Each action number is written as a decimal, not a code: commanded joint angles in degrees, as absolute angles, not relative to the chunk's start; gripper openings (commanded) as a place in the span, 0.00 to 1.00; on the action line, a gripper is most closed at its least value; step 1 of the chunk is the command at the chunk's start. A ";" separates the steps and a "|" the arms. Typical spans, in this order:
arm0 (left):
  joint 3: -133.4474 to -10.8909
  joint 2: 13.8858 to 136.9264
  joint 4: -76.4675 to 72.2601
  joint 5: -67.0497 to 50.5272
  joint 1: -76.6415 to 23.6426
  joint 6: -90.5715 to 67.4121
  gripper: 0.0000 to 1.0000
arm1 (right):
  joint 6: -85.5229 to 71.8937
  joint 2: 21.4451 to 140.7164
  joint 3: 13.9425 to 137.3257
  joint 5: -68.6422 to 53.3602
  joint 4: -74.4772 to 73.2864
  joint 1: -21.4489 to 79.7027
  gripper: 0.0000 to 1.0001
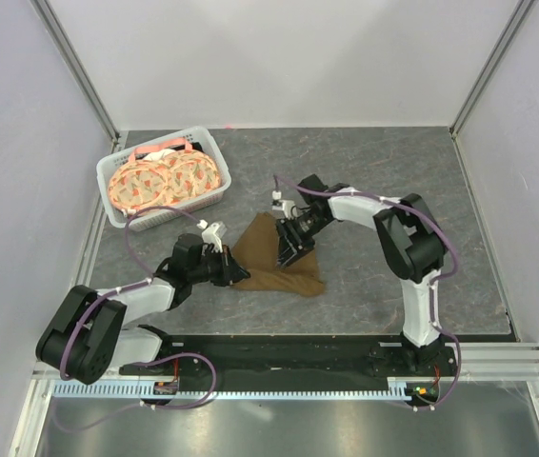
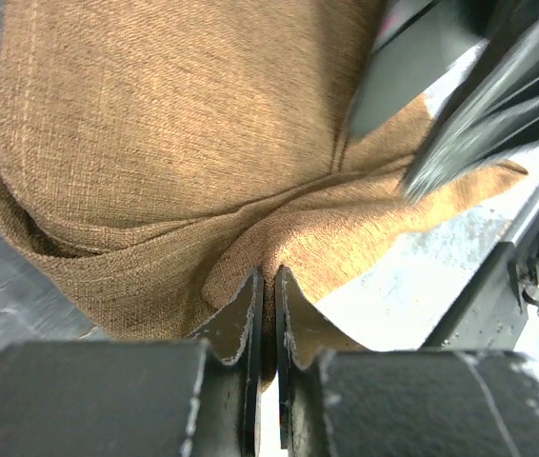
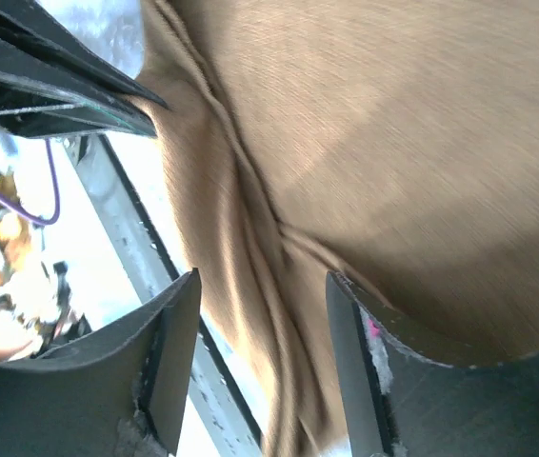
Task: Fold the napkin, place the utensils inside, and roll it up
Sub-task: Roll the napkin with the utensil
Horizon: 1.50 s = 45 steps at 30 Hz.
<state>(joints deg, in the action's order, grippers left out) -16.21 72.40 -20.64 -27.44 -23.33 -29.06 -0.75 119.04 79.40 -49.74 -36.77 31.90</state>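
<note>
On bench (image 1: 393, 171), top view: napkin (image 1: 284, 271) lies folded, mid-bench, between the arms.
Left wrist: left gripper (image 2: 265, 286) clenched on the napkin's left edge.
Right wrist: right gripper (image 3: 260, 281) released, over the cloth.
Handling: likely soft, light and limp; pinch edges or corners.

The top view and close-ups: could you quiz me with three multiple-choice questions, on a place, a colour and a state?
1. Where does the white basket sit?
A) far left
B) near right
C) between the two arms

2. What colour is the napkin?
A) blue
B) brown
C) white

3. How is the left gripper?
A) wide open
B) gripping a plate
C) closed on the napkin's edge

Answers:
1 A: the top view shows it at the far left.
2 B: the cloth is brown in every view.
3 C: its wrist view shows the jaws together, cloth pinched between.
</note>
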 commanded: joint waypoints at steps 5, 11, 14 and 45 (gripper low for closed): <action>-17.93 70.67 -15.65 -23.03 -23.29 -28.83 0.02 | -3.33 105.65 70.23 -40.97 -30.15 23.30 0.65; -17.84 69.61 -15.12 -22.59 -23.20 -29.44 0.02 | -3.95 104.15 65.22 -34.98 -27.08 19.86 0.66; -18.28 69.70 -14.50 -22.76 -23.20 -29.53 0.02 | -4.66 105.38 64.08 -35.42 -24.88 19.78 0.66; -19.51 64.60 -6.86 -15.47 -22.15 -33.40 0.02 | -21.36 108.28 53.44 -33.75 -7.91 20.04 0.00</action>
<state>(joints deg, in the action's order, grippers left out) -17.96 66.92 -10.07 -20.21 -23.20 -31.20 -20.99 109.32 56.42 -41.52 -6.76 21.04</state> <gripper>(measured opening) 0.101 0.013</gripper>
